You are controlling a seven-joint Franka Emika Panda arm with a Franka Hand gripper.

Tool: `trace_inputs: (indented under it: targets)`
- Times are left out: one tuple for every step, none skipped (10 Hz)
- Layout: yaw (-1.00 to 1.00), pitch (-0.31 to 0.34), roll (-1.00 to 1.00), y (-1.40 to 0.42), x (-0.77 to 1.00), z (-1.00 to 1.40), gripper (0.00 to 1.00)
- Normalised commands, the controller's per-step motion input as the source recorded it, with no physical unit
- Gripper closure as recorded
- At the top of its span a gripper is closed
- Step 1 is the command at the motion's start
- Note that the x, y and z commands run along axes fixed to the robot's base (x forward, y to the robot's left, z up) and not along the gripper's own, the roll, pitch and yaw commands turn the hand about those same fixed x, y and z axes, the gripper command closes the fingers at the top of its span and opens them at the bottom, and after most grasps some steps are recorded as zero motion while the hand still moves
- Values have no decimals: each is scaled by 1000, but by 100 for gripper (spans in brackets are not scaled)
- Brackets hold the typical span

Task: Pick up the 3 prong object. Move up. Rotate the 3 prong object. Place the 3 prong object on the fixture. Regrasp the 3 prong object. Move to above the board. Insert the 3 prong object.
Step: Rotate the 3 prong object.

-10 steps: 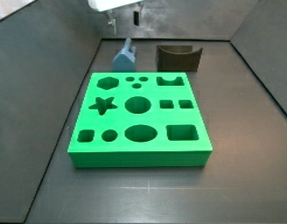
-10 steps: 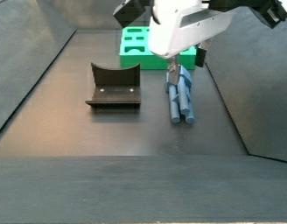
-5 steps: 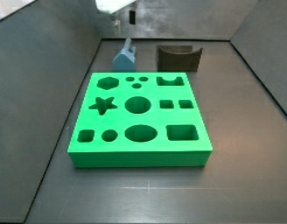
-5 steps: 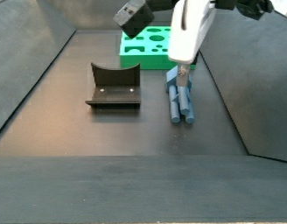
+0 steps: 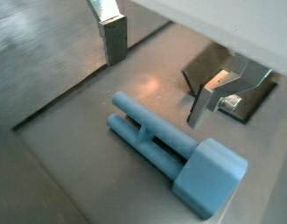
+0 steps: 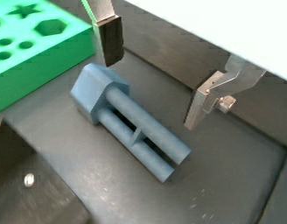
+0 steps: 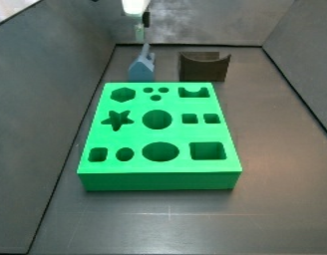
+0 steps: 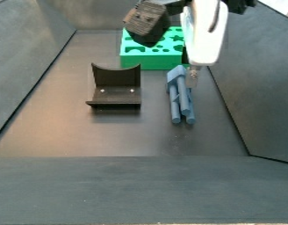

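The blue-grey 3 prong object [image 8: 179,96] lies flat on the dark floor between the green board [image 8: 154,48] and the back wall; it also shows in both wrist views [image 5: 170,144] [image 6: 126,122] and in a side view [image 7: 141,64]. My gripper [image 5: 156,68] hangs open and empty above it, fingers [image 6: 108,39] clear of the piece. In a side view the gripper [image 8: 196,75] is just above the object's end. The dark fixture [image 8: 113,86] stands apart on the floor, also visible behind the board [image 7: 203,66].
The green board [image 7: 159,134] with star, hexagon, circle and square cut-outs fills the middle of the floor. Grey walls enclose the workspace on the sides and back. The fixture's edge [image 5: 227,74] shows beyond one finger in a wrist view.
The gripper has turned above the 3 prong object, staying open. The object, board and fixture have not moved.
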Motion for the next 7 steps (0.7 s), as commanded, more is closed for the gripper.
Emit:
trace_inputs:
  targets:
    - [1000,-8,2,0,34,-25,0]
    - [1000,-8,2,0,34,-25,0]
    - [1000,-8,2,0,34,-25,0]
    - [1000,-9,2,0,34,-25,0]
    - [1000,-9,2,0,34,-25,0]
    - [1000,-10,2,0,34,-25,0]
    - [1000,-10,3,0,34,-25,0]
